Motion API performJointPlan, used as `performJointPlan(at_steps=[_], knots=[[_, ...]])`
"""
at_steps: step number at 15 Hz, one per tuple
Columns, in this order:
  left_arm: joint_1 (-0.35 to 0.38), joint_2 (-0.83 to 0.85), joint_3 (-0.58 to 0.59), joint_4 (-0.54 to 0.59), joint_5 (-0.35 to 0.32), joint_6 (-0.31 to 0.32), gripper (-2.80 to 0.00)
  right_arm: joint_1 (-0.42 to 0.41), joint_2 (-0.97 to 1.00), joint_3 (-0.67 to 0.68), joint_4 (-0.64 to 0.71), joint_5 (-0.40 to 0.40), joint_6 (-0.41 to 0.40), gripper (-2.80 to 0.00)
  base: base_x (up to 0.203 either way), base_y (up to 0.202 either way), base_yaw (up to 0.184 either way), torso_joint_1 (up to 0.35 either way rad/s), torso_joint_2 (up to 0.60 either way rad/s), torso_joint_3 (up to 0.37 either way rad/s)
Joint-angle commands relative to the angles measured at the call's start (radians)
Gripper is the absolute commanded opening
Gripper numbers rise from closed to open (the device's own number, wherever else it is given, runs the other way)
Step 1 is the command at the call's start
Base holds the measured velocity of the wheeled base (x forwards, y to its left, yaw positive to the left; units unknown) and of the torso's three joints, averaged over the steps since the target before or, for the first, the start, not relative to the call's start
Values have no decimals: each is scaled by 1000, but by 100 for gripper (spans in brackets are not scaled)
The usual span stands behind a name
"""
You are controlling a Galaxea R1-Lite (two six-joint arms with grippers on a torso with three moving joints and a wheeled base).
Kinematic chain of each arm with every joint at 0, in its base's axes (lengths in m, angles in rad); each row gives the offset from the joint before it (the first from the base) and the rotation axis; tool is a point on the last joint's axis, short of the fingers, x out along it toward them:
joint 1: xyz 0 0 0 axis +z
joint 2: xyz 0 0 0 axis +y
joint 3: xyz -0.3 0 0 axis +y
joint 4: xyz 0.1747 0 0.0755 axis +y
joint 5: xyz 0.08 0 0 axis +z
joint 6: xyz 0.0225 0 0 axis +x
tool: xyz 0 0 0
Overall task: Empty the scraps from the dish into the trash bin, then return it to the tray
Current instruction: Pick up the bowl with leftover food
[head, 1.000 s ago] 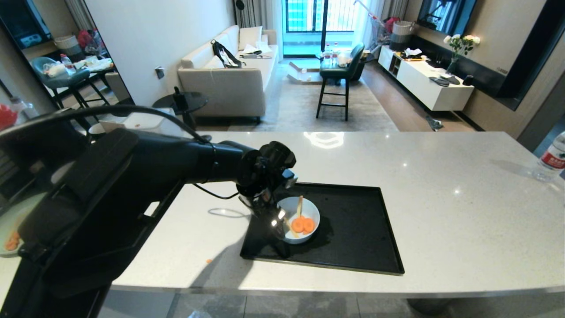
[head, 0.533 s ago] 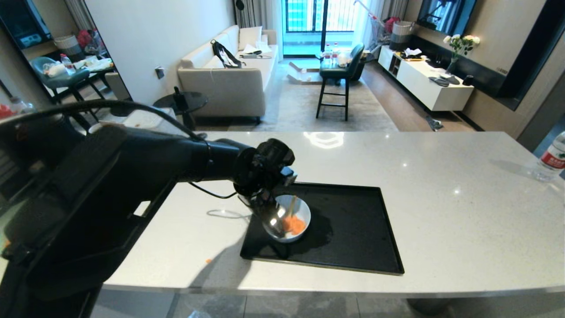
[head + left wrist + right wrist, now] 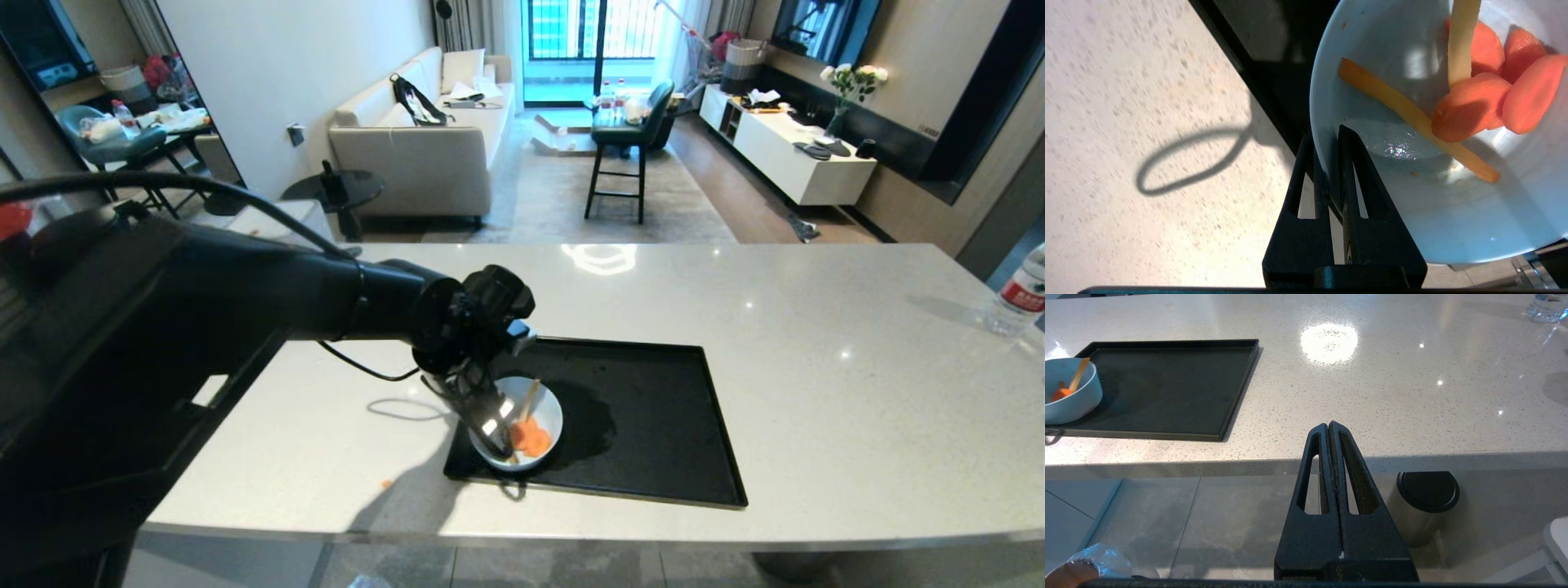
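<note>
The dish (image 3: 549, 408), a small pale bluish-white bowl, hangs tilted over the front left corner of the black tray (image 3: 653, 425). My left gripper (image 3: 498, 437) is shut on the dish's near rim, one finger inside and one outside, as the left wrist view shows (image 3: 1325, 134). The scraps (image 3: 1470, 110), orange carrot slices and pale yellow sticks, lie in the dish (image 3: 1453, 220). My right gripper (image 3: 1329, 424) is shut and empty, parked near the counter's front edge. The trash bin (image 3: 1081, 567), coppery with a clear bag liner, peeks in on the floor.
A tiny orange crumb (image 3: 386, 483) lies on the counter (image 3: 816, 343) left of the tray. A water bottle (image 3: 1020, 294) stands at the far right. A steel cylinder with a black lid (image 3: 1425, 502) stands on the floor under the counter.
My left gripper closed on the dish's rim, then carried it tilted toward the tray's front left corner. The scraps slid together inside it. The right arm has not moved.
</note>
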Motion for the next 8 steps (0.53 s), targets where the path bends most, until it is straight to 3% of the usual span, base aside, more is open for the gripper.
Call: performJointPlan(at_steps=[1,5,8], knots=[[-2,-48,48,2,1,-18,-280,0,0,0,0,0,1,-280,0,0,0,0,0,0],[-11,-63,73,3,-2,-24,-280,0,0,0,0,0,1,-280,0,0,0,0,0,0],[-31,-59,70,5,-5,-76,-280,0,0,1,0,0,0,-280,0,0,0,0,0,0]])
